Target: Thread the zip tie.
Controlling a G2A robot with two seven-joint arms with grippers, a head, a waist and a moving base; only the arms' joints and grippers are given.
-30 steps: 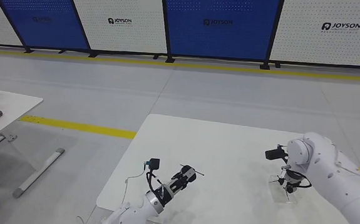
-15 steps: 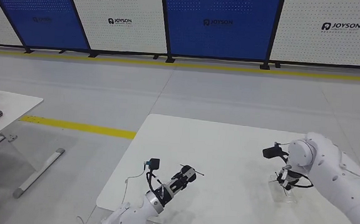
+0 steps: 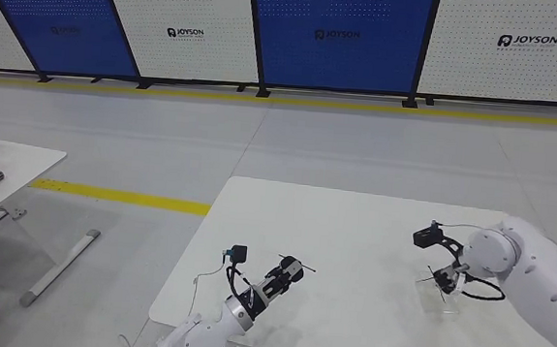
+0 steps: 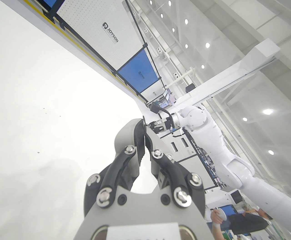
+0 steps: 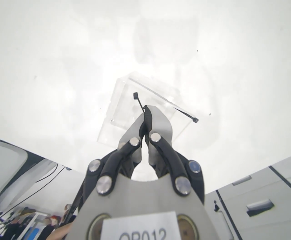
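Top view first: my right gripper [image 3: 443, 278] hangs over the right side of the white bench [image 3: 353, 218], just above a small clear block [image 3: 443, 301] that sits on the bench top. And there it is in the right wrist view, my right gripper [image 5: 146, 113] with its fingers pressed together, pinching a black zip tie [image 5: 139, 101]! The tie's square head pokes out past the fingertips, held over the top face of the clear block [image 5: 113, 113]. A second zip tie [image 5: 189, 116] lies across that block, its head right at the block's right corner. Over on the other side, my left gripper [image 3: 289, 268] is held up near the bench's near edge, well apart from the right one, and a thin black strip [image 3: 307, 268] sticks out sideways past its tips. Left wrist view now: the left gripper [image 4: 144, 129] has its fingers squeezed together, a sliver of that black strip showing at the very tips. Farther off there I can see my right gripper across the bench.
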